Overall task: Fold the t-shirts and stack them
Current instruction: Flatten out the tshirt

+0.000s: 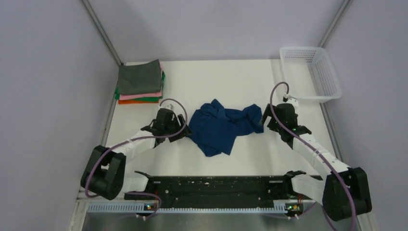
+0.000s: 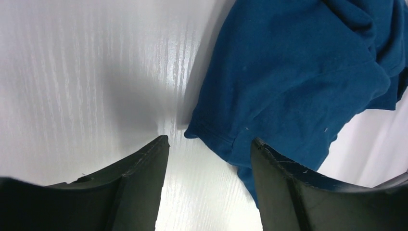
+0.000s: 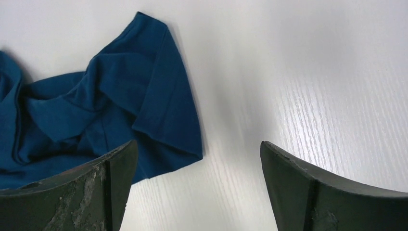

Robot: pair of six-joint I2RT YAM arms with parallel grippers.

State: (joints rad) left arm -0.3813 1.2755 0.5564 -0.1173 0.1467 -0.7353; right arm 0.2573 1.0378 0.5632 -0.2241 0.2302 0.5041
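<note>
table [image 1: 240,79] edges: walls close in on left, far and right sides; the arm bases take the near edge. open white surface lies between the far wall and the crumpled shirt, and again between the shirt and the near rail. the far left corner is taken by a stack of folded tees [image 1: 140,83], grey on top, with pink, green and orange edges showing under it. a white mesh basket [image 1: 312,72] sits at the far right corner. the navy t-shirt [image 1: 219,126] lies mid-table between the two grippers, bunched and creased, one lobe reaching toward the near edge. its folds hide the outline, so we cannot tell front from back. both wrist views cut the cloth off at the frame. the left gripper [image 2: 209,142] has its jaws spread, with a hemmed corner of the shirt lying between the fingers; we cannot tell if it touches. the right gripper [image 3: 198,144] is also spread wide, one finger over a sleeve edge and the other over bare table.
</note>
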